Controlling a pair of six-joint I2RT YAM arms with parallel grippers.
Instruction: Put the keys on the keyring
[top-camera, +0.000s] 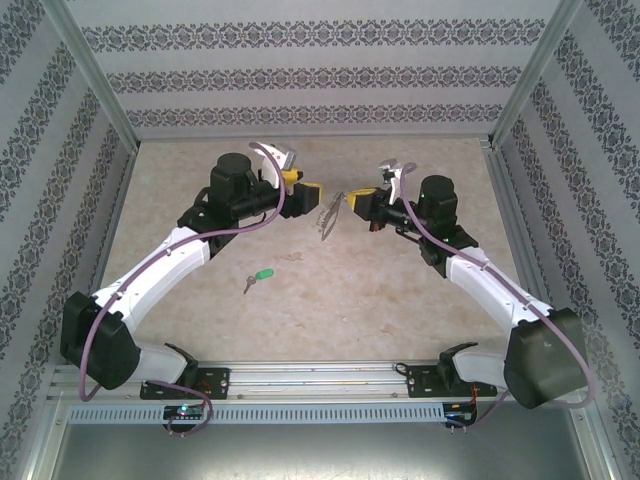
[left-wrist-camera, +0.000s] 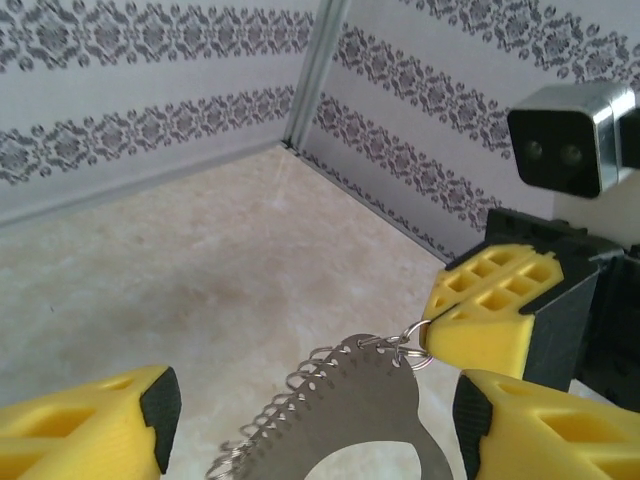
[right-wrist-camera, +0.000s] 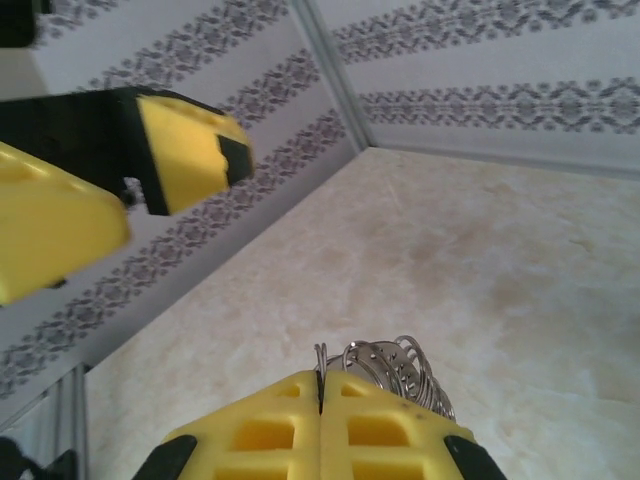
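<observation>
The right end effector (right-wrist-camera: 320, 388), shut tight, pinches the keyring (left-wrist-camera: 350, 405) in front of the parted jaws of the left end effector (top-camera: 308, 192), while the green key (top-camera: 258, 277) lies on the bench (top-camera: 390, 295).

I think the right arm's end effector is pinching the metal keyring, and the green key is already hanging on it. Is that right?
Not quite. The right end effector does pinch the keyring, but the green key is not hanging on it. It lies loose on the table, nearer the arms' bases. The top external view shows this.
</observation>
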